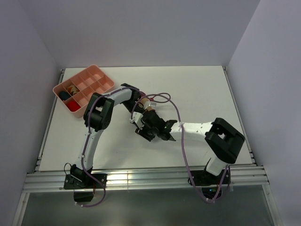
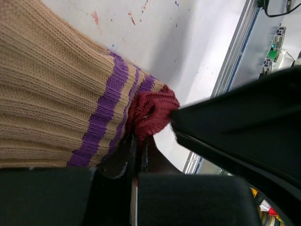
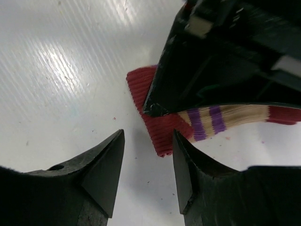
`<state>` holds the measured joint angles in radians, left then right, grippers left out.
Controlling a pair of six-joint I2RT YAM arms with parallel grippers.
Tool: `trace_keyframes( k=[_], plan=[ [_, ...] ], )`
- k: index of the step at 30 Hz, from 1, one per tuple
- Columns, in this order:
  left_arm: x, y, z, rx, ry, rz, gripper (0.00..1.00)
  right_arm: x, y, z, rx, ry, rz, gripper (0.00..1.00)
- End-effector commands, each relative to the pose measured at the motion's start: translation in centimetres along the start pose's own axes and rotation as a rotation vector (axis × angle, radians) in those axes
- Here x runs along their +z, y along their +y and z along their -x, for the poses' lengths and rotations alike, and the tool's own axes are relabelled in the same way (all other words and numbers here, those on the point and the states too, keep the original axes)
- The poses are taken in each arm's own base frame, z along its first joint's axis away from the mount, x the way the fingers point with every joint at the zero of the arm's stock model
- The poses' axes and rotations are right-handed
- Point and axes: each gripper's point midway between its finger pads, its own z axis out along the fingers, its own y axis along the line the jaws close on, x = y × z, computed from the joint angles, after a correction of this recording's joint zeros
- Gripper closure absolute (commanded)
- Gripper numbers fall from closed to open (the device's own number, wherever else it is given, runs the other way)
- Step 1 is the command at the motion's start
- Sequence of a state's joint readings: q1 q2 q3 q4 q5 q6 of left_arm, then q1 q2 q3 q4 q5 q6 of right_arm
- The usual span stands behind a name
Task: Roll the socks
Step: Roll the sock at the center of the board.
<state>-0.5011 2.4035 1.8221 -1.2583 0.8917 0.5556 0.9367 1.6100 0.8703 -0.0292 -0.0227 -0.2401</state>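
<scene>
We count two arms meeting near the middle of the worktop [image 1: 197, 89], and one sock [image 2: 51, 94] that we can make out clearly between them. It is tan and ribbed, with two purple stripes [image 3: 207, 120] and a dark red end [image 2: 150, 110]. Whether a second sock lies beneath it we cannot tell.

The left pincer [image 2: 137, 148] is closed narrow on the sock, nipping the fabric just under the dark red end, so the tan part spreads away from its fingers [image 2: 120, 162]. The right pincer [image 3: 146, 136] stands apart, its two fingers [image 3: 101, 174] wide with bare worktop and a red ribbed flap [image 3: 141, 89] showing in the gap. It holds nothing. That red flap lies flat on the worktop, partly hidden by the black body of the left arm, and the striped tan strip runs out sideways from under the same body.

At the far left corner of the worktop sits one pink tray [image 1: 109, 84] with many compartments. In it we count three bundles: one dark [image 1: 63, 95], one red [image 1: 73, 106] and one patterned [image 1: 73, 87], all well apart from the sock.
</scene>
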Motion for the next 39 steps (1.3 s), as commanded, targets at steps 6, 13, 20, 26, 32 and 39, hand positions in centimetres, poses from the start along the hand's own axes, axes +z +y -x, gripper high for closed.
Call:
trace_keyframes(
  k=[6,13,20,26,32,39],
  plan=[
    [0.8,5.1,-2.4,0.019,0.118,0.139,0.99,2.0,0.7,-1.1,-0.017,0.051,0.026,0.5],
    [0.7,4.5,-2.5,0.042,0.12,0.107,0.99,3.0,1.0,-3.0,0.038,0.12,0.014,0.52],
    [0.6,4.4,-2.8,0.048,0.121,0.076,0.99,3.7,1.0,-4.0,0.096,0.185,-0.009,0.68],
    [-1.3,4.2,-1.2,0.082,0.045,0.128,0.84,4.0,1.9,-4.3,0.114,0.212,0.045,1.0],
    [-5.1,4.5,2.0,0.111,-0.131,0.277,0.66,3.8,2.6,-4.2,0.137,0.226,0.123,1.0],
    [-13.8,3.0,7.7,0.158,-0.501,0.526,0.46,3.6,2.5,-4.0,0.144,0.228,0.145,1.0]
  ],
)
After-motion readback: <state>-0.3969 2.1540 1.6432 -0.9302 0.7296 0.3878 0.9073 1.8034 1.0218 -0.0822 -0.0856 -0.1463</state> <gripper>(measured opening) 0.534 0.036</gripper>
